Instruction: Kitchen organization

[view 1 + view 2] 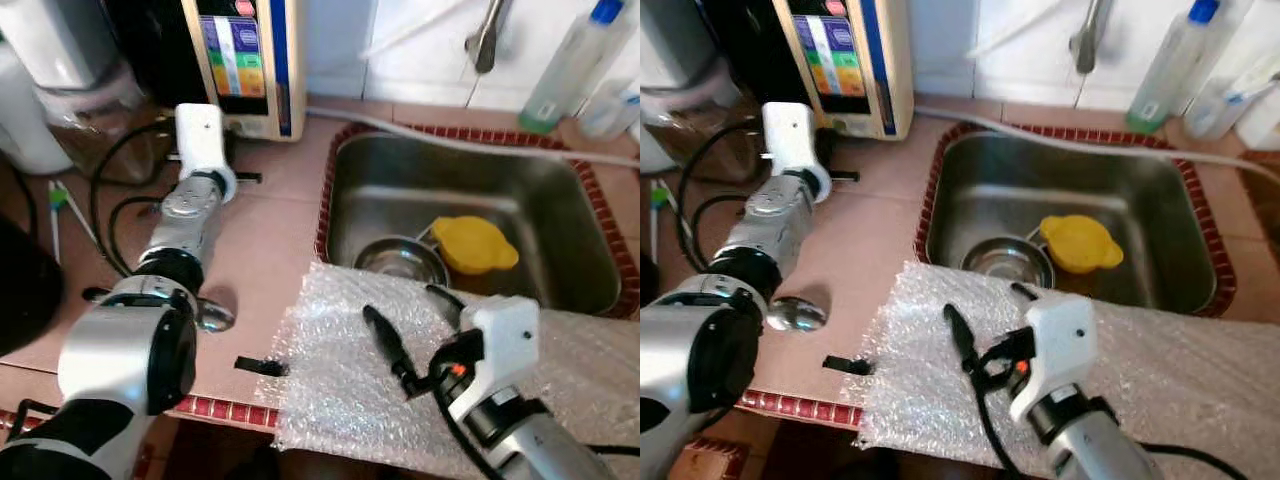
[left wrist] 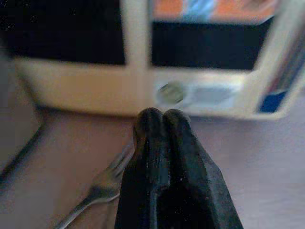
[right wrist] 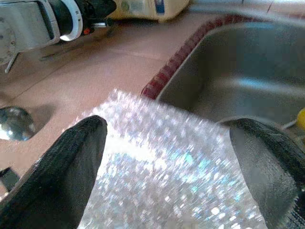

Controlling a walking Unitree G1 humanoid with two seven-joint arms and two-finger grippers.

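Progress: the tidying is judged barely begun; loose items are spread over the counter (image 1: 270,230) and none is seen put away.
Left gripper (image 2: 159,117): reached toward the cream appliance (image 1: 245,65) at the back of the counter; its black fingers (image 2: 176,157) are pressed together, and nothing can be seen held between them.
Fork (image 2: 102,188): seen lying on the counter just beside the left fingertips, not lifted.
Right gripper (image 3: 176,138): held over the bubble wrap sheet (image 1: 345,375), fingers spread wide apart and empty.
Bubble wrap sheet: spread across the counter's front edge and partly over the sink (image 1: 560,230) rim.
Sink contents: a small steel bowl (image 1: 402,260) and a yellow lid-like piece (image 1: 472,243), still inside.
Left to do: the fork, a spoon (image 1: 210,315) near the left arm, and a small black piece (image 1: 260,366) by the wrap are judged still to be sorted.
Writing: coloured panels are carried on the appliance's face, but no words can be read; the bottle (image 1: 565,65) label is likewise illegible.
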